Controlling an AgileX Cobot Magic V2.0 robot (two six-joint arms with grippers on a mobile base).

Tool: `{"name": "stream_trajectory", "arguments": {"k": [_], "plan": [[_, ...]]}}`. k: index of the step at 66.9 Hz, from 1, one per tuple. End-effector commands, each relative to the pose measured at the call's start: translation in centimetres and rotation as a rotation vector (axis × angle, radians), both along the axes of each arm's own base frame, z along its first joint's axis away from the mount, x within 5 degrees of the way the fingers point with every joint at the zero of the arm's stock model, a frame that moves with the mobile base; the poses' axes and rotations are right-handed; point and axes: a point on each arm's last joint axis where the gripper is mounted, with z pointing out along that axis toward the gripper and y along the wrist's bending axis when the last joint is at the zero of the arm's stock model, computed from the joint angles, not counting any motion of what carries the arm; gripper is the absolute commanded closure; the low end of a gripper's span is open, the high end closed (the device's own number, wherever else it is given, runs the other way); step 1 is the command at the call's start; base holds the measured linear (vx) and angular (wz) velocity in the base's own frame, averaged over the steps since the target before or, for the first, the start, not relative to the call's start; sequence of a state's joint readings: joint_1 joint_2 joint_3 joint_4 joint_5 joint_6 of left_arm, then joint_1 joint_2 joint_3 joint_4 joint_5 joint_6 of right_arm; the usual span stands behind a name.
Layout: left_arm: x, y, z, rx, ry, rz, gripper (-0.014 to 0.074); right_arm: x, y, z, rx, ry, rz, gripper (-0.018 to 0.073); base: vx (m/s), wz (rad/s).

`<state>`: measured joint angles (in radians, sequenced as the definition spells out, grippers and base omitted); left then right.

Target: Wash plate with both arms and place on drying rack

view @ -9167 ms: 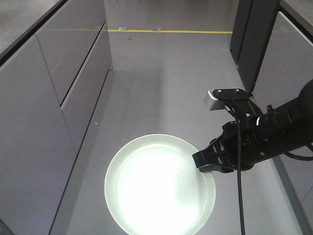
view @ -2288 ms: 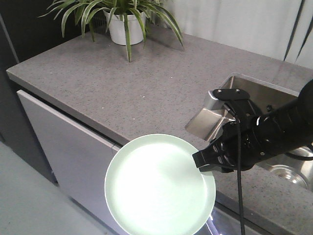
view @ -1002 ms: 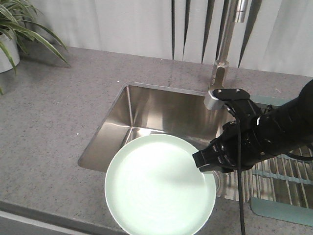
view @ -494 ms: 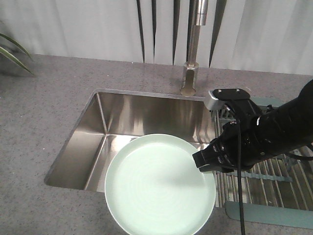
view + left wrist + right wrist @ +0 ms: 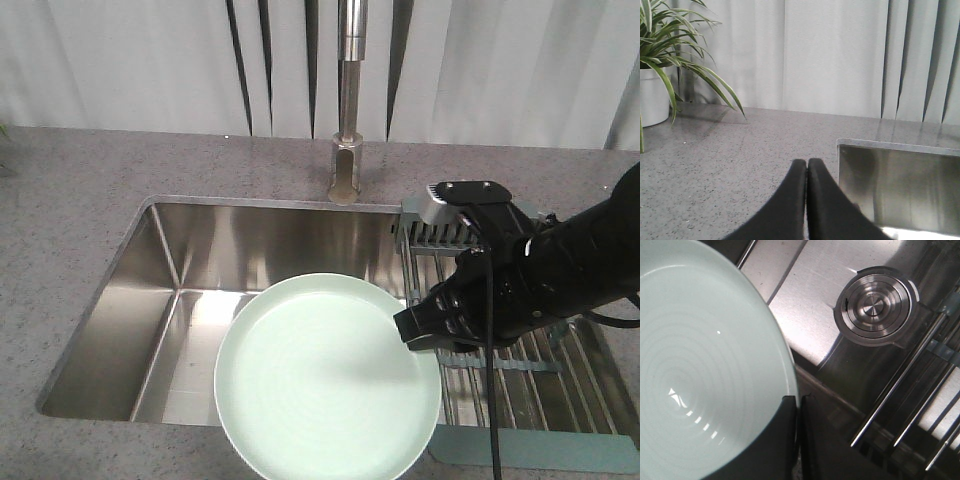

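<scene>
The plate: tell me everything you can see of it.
The plate is round, pale mint-green and glossy, with a low raised rim and faint concentric rings; it looks ceramic. It is held tilted above the front of the steel sink. The right gripper clamps its right rim; nothing else visibly touches it.

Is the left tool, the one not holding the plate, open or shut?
Shut. In the left wrist view the left tool shows its two black fingers pressed together, with no gap and nothing between them.
</scene>
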<state>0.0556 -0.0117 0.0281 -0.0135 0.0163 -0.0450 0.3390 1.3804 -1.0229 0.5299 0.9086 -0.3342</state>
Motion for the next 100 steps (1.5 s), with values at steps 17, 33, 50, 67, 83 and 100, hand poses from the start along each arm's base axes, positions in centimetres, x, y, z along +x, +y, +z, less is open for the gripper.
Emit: {"name": "stream_trajectory", "arguments": {"k": [17, 33, 50, 67, 83, 100], "plan": [[-0.35, -0.02, 1.68, 0.006, -0.116, -0.002, 0.0603, -0.06, 0.05, 1.82, 0.052, -0.068, -0.017, 0.0561, 0.04, -0.08], [-0.35, -0.02, 1.68, 0.006, -0.116, -0.002, 0.0603, -0.05, 0.05, 1.82, 0.052, -0.069, -0.017, 0.0561, 0.02, -0.03], [-0.35, -0.02, 1.68, 0.006, -0.116, -0.002, 0.0603, -0.06, 0.05, 1.82, 0.053, -0.068, -0.018, 0.0561, 0.02, -0.04], [-0.35, -0.02, 1.68, 0.006, -0.116, -0.002, 0.0603, -0.06, 0.05, 1.82, 0.053, -0.068, -0.018, 0.0561, 0.03, -0.05], [-0.35, -0.02, 1.68, 0.006, -0.116, -0.002, 0.0603, -0.06, 0.05, 1.82, 0.052, -0.069, -0.017, 0.0561, 0.04, -0.08], [-0.35, -0.02, 1.68, 0.006, -0.116, -0.002, 0.0603, -0.08, 0.05, 1.81, 0.052, -0.066, -0.016, 0.0561, 0.04, -0.08]]}}
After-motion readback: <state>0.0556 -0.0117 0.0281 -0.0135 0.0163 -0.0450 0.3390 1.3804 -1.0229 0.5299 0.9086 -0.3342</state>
